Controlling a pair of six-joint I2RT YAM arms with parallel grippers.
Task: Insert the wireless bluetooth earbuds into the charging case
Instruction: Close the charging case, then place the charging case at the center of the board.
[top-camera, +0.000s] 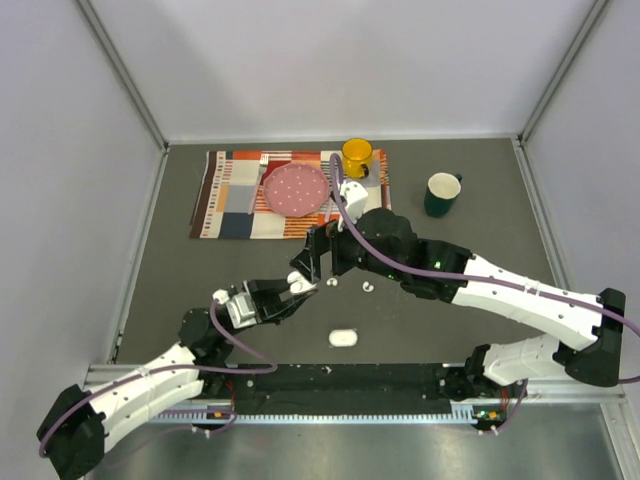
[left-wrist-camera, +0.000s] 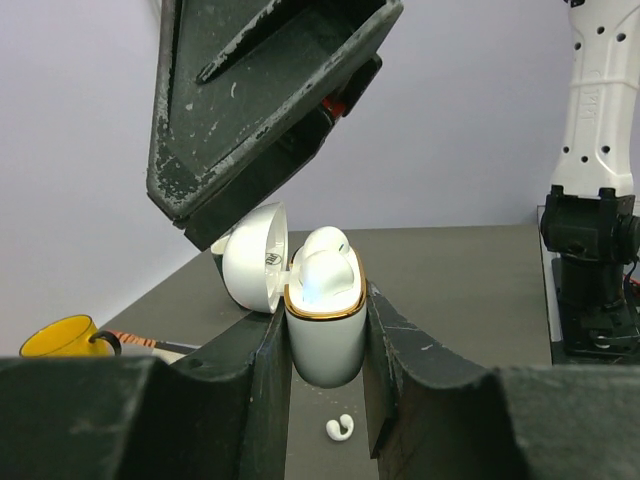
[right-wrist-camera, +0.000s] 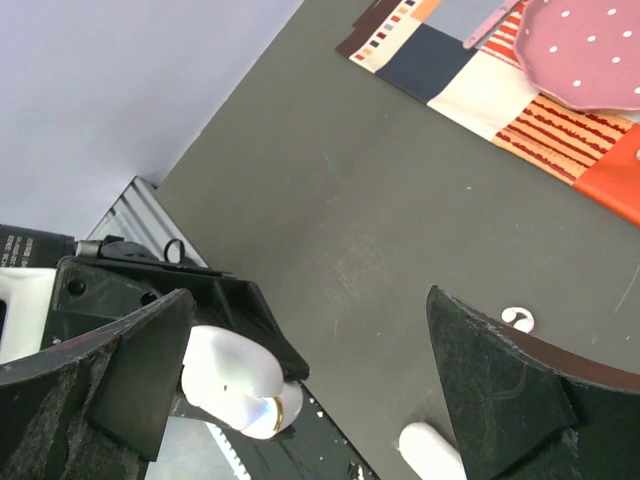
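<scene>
Left gripper (left-wrist-camera: 325, 345) clamped on the open charging case (left-wrist-camera: 322, 335). Case upright, lid (left-wrist-camera: 250, 258) swung back to one side. Inside it, something white shows above the gold rim; how many earbuds, if any, cannot tell. Right gripper (right-wrist-camera: 310, 320) just above the case, fingers spread wide, holding nothing. Left wrist view shows one loose earbud (left-wrist-camera: 340, 428) on the table (left-wrist-camera: 470, 290) below the case. Right wrist view hides the case's inside and shows a second closed case (right-wrist-camera: 430, 450) nearby, cut off by the frame edge. In the top view the held case is mostly covered by the grippers.
</scene>
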